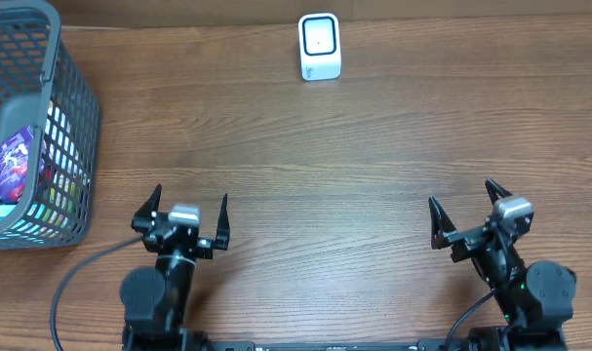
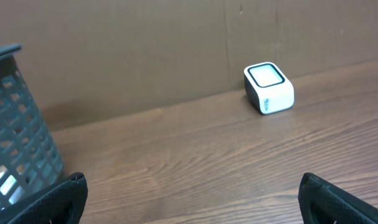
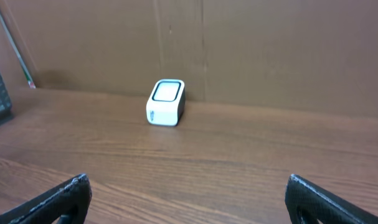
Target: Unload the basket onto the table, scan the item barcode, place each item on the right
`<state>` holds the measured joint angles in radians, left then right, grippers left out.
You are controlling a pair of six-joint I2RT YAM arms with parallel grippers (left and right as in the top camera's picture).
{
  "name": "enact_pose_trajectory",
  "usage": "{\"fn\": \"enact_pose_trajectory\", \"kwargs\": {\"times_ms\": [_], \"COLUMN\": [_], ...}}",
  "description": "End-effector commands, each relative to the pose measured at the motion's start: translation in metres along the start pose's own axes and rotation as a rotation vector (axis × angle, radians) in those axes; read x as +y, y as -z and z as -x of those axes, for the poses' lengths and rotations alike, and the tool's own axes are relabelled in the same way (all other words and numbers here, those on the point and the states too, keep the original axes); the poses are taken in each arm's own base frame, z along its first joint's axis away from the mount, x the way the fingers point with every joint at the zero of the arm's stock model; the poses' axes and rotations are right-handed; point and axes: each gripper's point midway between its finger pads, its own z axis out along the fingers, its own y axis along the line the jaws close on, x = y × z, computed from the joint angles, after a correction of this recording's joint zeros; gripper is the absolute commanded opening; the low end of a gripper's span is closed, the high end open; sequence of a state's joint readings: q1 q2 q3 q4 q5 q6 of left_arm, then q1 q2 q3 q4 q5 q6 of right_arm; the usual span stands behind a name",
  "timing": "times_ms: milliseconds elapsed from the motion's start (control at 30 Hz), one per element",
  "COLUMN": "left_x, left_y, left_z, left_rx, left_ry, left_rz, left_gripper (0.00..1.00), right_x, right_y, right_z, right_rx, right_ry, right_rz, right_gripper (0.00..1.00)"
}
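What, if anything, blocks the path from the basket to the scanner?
Nothing visible: bare table lies between the basket and the scanner. The items sit behind the basket's mesh wall, reachable from its open top.

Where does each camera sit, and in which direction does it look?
Overhead: above the brown wooden table, looking straight down; left tool and right tool, open.
Left wrist: on left arm, facing the brown back wall; own fingertips at bottom corners.
Right wrist: on right arm, same direction; own fingertips.
All share the small white box-shaped scanner.
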<state>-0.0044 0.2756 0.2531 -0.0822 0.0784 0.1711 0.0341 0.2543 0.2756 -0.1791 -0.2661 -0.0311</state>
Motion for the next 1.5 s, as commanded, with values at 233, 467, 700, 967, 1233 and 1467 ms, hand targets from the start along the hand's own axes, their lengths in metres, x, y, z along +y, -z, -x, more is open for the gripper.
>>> {"fn": "enact_pose_trajectory", "kwargs": {"times_ms": [233, 467, 700, 967, 1233, 1467], "left_x": [-0.003, -0.013, -0.024, -0.026, -0.032, -0.018], "left_y": [-0.042, -0.065, -0.079, -0.085, -0.077, -0.086], "left_z": [0.090, 0.135, 0.164, 0.162, 0.144, 0.141], "left_rx": [0.123, 0.268, 0.456, 0.523, 0.616, 0.634], "left_ry": [0.119, 0.160, 0.228, 0.244, 0.299, 0.386], "left_rz": [-0.147, -0.281, -0.404, -0.429, -0.438, -0.319], "left_gripper": [1.00, 1.00, 1.00, 1.00, 1.00, 0.96], "right_x": [0.006, 0.009, 0.021, 0.033, 0.042, 0.037], "right_y": [-0.015, -0.023, -0.027, -0.034, -0.038, -0.044], "right_z": [0.059, 0.077, 0.109, 0.123, 0.114, 0.097], "right_rx": [0.114, 0.254, 0.396, 0.490, 0.537, 0.606], "right_ry": [-0.041, -0.090, -0.152, -0.210, -0.252, -0.277], "right_rz": [0.045, 0.068, 0.133, 0.205, 0.276, 0.249], "right_gripper": [1.00, 1.00, 1.00, 1.00, 1.00, 1.00]}}
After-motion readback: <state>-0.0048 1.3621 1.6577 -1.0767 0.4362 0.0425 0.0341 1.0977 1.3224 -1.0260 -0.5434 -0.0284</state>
